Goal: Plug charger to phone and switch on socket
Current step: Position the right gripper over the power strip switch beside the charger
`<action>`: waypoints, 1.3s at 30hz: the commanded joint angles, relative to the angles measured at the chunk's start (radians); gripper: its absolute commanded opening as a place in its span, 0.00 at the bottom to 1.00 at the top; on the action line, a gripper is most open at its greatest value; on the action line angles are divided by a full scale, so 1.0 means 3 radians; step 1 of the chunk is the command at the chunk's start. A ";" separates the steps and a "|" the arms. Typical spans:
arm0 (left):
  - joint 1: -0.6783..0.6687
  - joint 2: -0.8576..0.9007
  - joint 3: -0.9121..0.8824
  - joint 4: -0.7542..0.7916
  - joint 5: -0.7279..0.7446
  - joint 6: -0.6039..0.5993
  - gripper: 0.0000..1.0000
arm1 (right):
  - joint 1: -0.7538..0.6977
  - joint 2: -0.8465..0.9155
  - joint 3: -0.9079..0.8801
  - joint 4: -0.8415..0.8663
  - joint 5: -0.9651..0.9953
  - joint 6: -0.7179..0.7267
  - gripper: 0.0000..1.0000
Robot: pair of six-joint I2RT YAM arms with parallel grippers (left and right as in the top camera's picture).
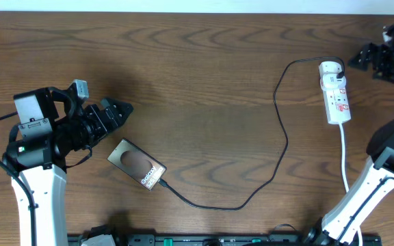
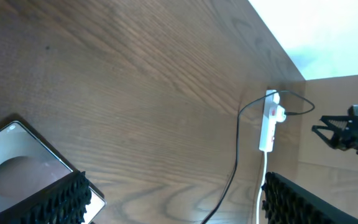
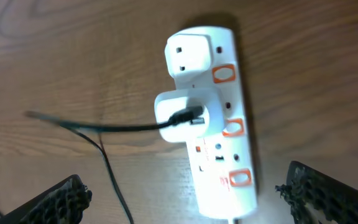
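White socket [image 3: 210, 118] shows its plugged adapter best in right wrist view; both grippers gape wide.

1. My left wrist view crops the phone [image 2: 23, 180] — a finger pad hides its corner.
2. Overhead, the socket [image 1: 336, 92] switches are too small to read.

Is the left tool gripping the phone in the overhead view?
No. The left tool stands open above the phone, which lies flat on the table apart from it.
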 commanded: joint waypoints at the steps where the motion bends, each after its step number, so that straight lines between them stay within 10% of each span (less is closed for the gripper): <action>1: -0.0013 -0.0029 0.0065 -0.0009 -0.0083 0.0083 0.88 | 0.0027 0.0252 -0.0010 0.0000 -0.0298 -0.0146 0.99; 39: -0.0013 -0.0027 0.0064 -0.0071 -0.0192 0.0106 0.88 | 0.0298 0.0450 -0.0028 -0.0015 0.0104 0.0182 0.99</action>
